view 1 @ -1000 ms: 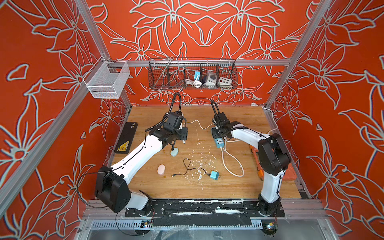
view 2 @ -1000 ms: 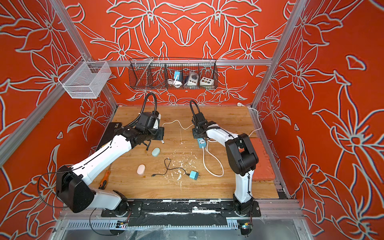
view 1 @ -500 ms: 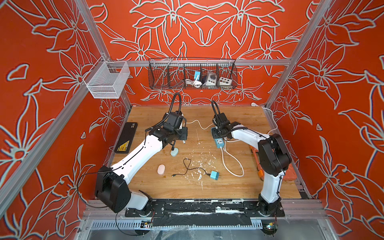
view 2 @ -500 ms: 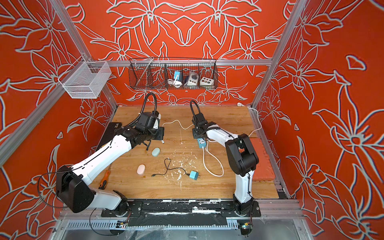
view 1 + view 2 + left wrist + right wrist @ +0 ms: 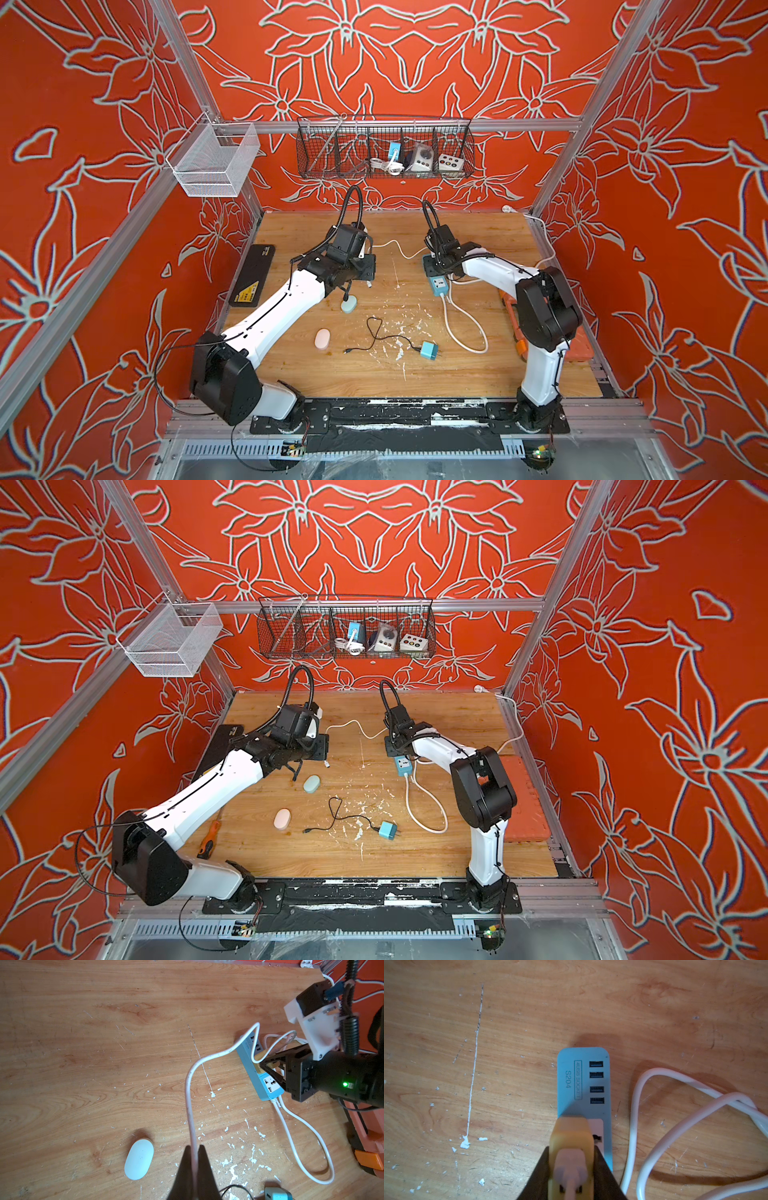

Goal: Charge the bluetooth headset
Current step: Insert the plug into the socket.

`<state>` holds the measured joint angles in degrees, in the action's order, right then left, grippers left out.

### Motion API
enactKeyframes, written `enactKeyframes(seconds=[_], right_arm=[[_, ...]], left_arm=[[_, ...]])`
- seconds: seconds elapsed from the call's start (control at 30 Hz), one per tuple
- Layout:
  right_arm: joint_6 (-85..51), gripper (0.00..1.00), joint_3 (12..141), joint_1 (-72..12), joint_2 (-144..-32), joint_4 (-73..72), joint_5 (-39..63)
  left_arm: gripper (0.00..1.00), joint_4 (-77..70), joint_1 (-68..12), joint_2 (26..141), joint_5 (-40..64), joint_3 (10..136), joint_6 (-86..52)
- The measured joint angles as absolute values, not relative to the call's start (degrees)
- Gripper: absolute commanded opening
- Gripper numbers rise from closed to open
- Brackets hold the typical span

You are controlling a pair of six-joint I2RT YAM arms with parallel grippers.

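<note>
At the far left of the wooden table [image 5: 478, 374] lies a flat black pad [image 5: 253, 274]. The left gripper [image 5: 194, 1147] hangs above the table, left of its middle. Its two fingers are pressed fully together, and between them they pinch a thin white cable [image 5: 188, 1088]. Just beside this gripper, toward the robot, a green case [image 5: 349, 306] lies flat on the wood, oval in form; a pinkish case [image 5: 322, 338] of the same form lies a little nearer to the robot. Both lie apart from the fingers. Which of the two is the headset, I cannot tell. To the right of them lies a black cable [image 5: 376, 332], joined to a small blue charger [image 5: 428, 350].

The white cable runs in a slack curve to the right and ends at a yellow adapter [image 5: 571, 1128]. This adapter stands on a blue power strip [image 5: 583, 1084], on the socket next to its four USB ports. The right gripper [image 5: 572, 1148] has its jaws a little apart and clamps the adapter from both sides. Whether the adapter sits fully in the socket is hidden. The strip's own thick white cord [image 5: 461, 328] loops on the table to the right. At the right edge an orange box [image 5: 525, 804] lies partly behind the right arm.
</note>
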<state>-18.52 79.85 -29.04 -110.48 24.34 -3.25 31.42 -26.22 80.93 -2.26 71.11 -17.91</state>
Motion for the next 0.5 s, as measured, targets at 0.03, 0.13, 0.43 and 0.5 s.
enactKeyframes(seconds=[0.03, 0.13, 0.43, 0.5], right_arm=[[-18.57, 0.28, 79.99, -29.04, -110.48, 24.53, -3.25], [-18.63, 0.36, 80.27, -29.04, -110.48, 25.04, -3.38], [-18.35, 0.46, 80.90, -28.95, -110.50, 31.57, -4.32], [-18.35, 0.46, 80.93, -28.95, -110.32, 31.86, -4.47]], left_arm=[[0.00, 31.42, -26.22, 80.95, -2.24, 71.11, -17.91], [0.00, 31.46, -26.22, 81.21, -1.98, 71.11, -17.98], [0.00, 32.21, -26.22, 82.98, -0.67, 71.16, -18.02], [0.00, 32.36, -26.22, 83.00, -0.49, 71.20, -18.02]])
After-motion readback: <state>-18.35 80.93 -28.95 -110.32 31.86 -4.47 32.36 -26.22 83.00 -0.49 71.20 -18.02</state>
